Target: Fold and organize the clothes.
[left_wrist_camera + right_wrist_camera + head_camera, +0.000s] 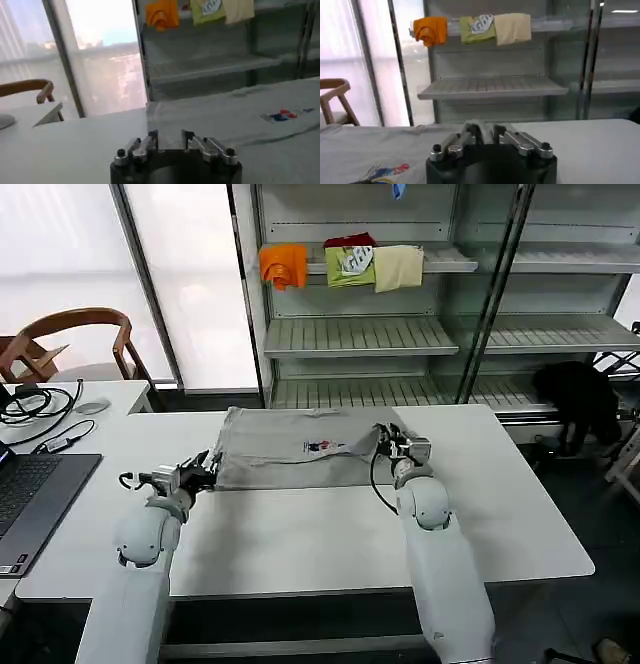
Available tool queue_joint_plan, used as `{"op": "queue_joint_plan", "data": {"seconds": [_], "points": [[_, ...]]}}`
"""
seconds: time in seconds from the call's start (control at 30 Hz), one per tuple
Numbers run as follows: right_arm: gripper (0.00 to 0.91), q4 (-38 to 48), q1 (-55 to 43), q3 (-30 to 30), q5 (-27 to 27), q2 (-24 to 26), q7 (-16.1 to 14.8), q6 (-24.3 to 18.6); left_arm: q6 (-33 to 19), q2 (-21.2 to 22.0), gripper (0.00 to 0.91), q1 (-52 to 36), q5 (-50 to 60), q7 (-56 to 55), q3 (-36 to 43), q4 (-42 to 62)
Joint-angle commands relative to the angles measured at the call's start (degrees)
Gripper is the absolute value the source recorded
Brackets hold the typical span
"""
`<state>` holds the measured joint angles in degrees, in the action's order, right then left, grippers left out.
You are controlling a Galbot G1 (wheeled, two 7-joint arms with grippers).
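Note:
A light grey shirt (280, 446) lies partly folded across the far middle of the white table (300, 534), its small multicoloured logo (322, 448) facing up. My left gripper (207, 464) sits low at the shirt's near left corner. In the left wrist view this gripper (170, 136) is open, with the flat shirt (225, 115) edge lying between its fingers. My right gripper (385, 442) is at the shirt's right side. In the right wrist view it (486, 131) is shut on a raised pinch of the shirt (365, 150), with the logo (385, 172) nearby.
A laptop (30, 494), cables (40, 406) and a mouse (92, 406) occupy the left table, with a wooden chair (70, 334) behind. The shelf unit (360, 334) beyond holds orange (284, 264), green (350, 266) and cream (398, 268) folded garments. A black bundle (580, 399) lies at the right.

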<state>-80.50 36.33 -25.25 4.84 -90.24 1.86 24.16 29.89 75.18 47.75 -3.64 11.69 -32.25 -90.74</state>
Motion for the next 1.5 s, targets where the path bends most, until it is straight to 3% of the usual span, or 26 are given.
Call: {"op": "queue_joint_plan", "data": {"seconds": [0.03, 0.2, 0.33, 0.5, 0.6, 0.8, 1.23, 1.27, 1.3, 1.37, 1.4, 1.43, 1.47, 1.5], "points": [[0.907, 1.4, -1.3, -0.3, 0.3, -0.1, 1.4, -3.1, -0.1, -0.1, 0.907, 0.2, 0.5, -0.1, 0.0, -0.6], [0.907, 1.6, -1.9, -0.5, 2.3, 0.9, 4.8, -2.9, 0.0, -0.3, 0.907, 1.8, 0.5, -0.1, -0.3, -1.9], [0.907, -0.4, -0.4, -0.6, 3.5, 2.4, 4.6, 0.0, 0.3, -0.4, 0.907, 2.9, 0.6, -0.1, -0.5, -2.3], [0.907, -4.5, 2.1, -1.5, 5.3, 4.2, 3.1, 4.0, 0.7, -0.2, 0.907, 4.2, 0.9, 0.0, -0.6, -3.0], [0.907, -9.3, 5.0, -2.2, 4.9, 5.5, 0.2, 9.1, 1.6, -0.1, 0.907, 4.7, 2.3, 0.1, -0.6, -3.2], [0.907, -15.6, 12.0, -1.2, 4.8, 10.6, -1.9, 9.3, 3.2, 0.0, 0.907, 4.8, 3.7, 0.1, -0.7, -2.9], [0.907, -15.5, 18.1, -3.2, 5.4, 10.9, -4.0, 9.0, 3.2, 0.4, 0.907, 4.6, 3.7, 0.4, -0.8, -1.6], [0.806, -15.2, 18.2, -3.1, 5.4, 10.8, -4.2, 9.0, 3.1, 0.4, 0.907, 4.6, 3.7, 0.4, -0.8, -1.4], [0.605, -15.1, 18.2, -3.0, 5.4, 10.8, -4.2, 9.0, 3.1, 0.5, 0.907, 4.5, 3.6, 0.4, -0.8, -1.2], [0.353, -14.2, 18.1, -2.7, 5.2, 10.5, -4.2, 9.0, 3.1, 0.5, 0.907, 4.4, 3.5, 0.4, -0.7, -0.9], [0.081, -13.9, 18.0, -2.7, 5.1, 10.3, -4.2, 9.0, 3.1, 0.5, 0.806, 4.4, 3.5, 0.4, -0.7, -0.7], [0.0, -13.6, 18.0, -2.7, 4.9, 10.1, -4.3, 9.0, 3.1, 0.6, 0.655, 4.3, 3.4, 0.4, -0.7, -0.7], [0.0, -13.2, 17.9, -2.8, 4.5, 9.8, -4.6, 9.0, 3.1, 0.6, 0.564, 4.3, 3.2, 0.5, -0.7, -0.5], [0.0, -12.9, 17.8, -2.8, 4.2, 9.5, -4.7, 9.0, 3.1, 0.5, 0.322, 4.3, 3.2, 0.5, -0.7, -0.4]]}}
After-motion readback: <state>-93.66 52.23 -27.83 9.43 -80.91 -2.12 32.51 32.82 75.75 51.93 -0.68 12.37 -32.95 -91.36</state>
